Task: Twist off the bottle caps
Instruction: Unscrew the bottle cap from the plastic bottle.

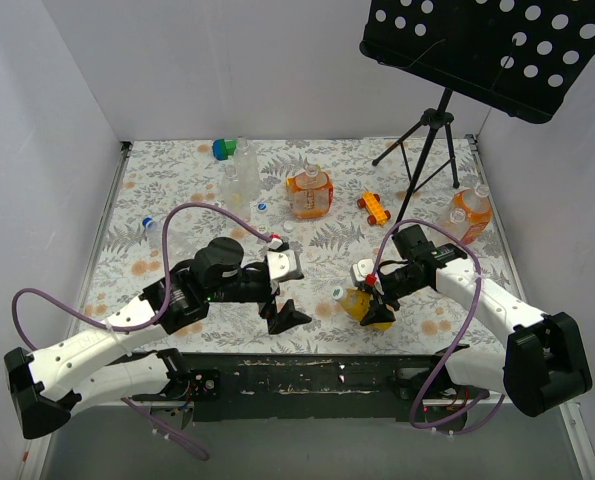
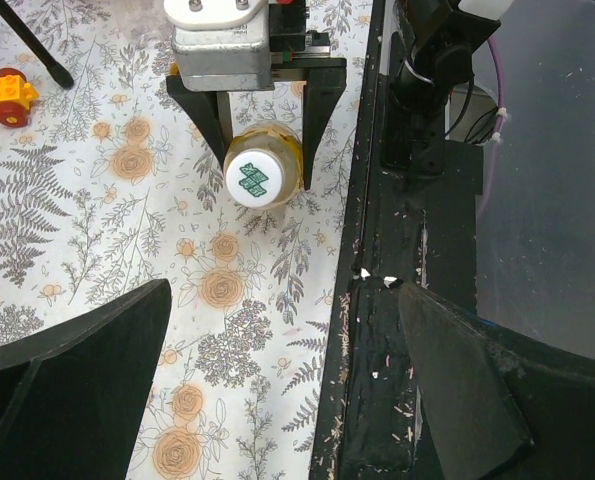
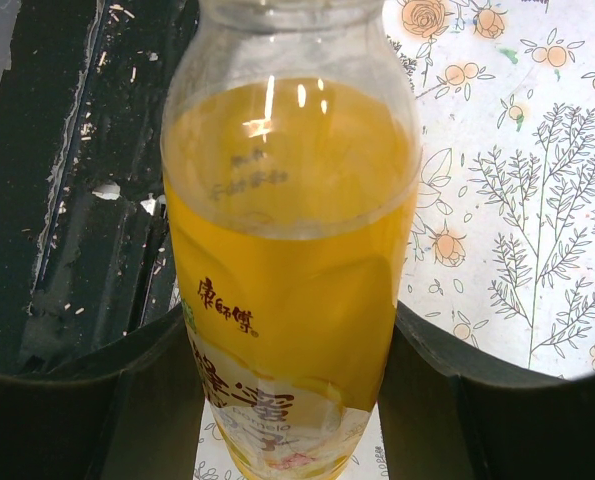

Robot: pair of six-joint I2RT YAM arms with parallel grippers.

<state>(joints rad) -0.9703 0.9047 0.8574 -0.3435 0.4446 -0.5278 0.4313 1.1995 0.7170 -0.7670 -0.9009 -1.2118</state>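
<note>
Floral-print table (image 1: pixel 177 190) is sitting inside plain white walls, with a black music stand (image 1: pixel 497 45) on a tripod leaning over the far right corner. Right gripper (image 1: pixel 374 308) is clamping the yellow-liquid bottle (image 3: pixel 292 250) around its body, close to the table's near edge and a little right of centre. Its fingers are flanking the bottle on both sides in the right wrist view, so that's a grasp. The bottle is lying tipped toward the left arm, and its white cap (image 2: pixel 257 178) with a green mark is sitting on the neck, facing the left wrist camera. Left gripper (image 2: pixel 282 290) is hanging spread wide and holding nothing. It is near the cap end but apart from it, with tablecloth showing between its fingers and the cap. A squat orange bottle (image 1: pixel 310 195) is standing upright mid-table, and a second orange bottle (image 1: pixel 470 215) is standing well off to the right near the wall. Two clear bottles (image 1: pixel 242 170) are standing toward the far side, left of the squat one, with a green-and-blue block (image 1: pixel 224 150) just beyond them at the far edge. An orange toy car (image 1: pixel 373 207) is sitting between the two orange bottles. A small clear bottle (image 1: pixel 155 230) is sitting by the left edge; too small to read its pose. The black base rail (image 2: pixel 377 330) is running along the near table edge, under both arms.
</note>
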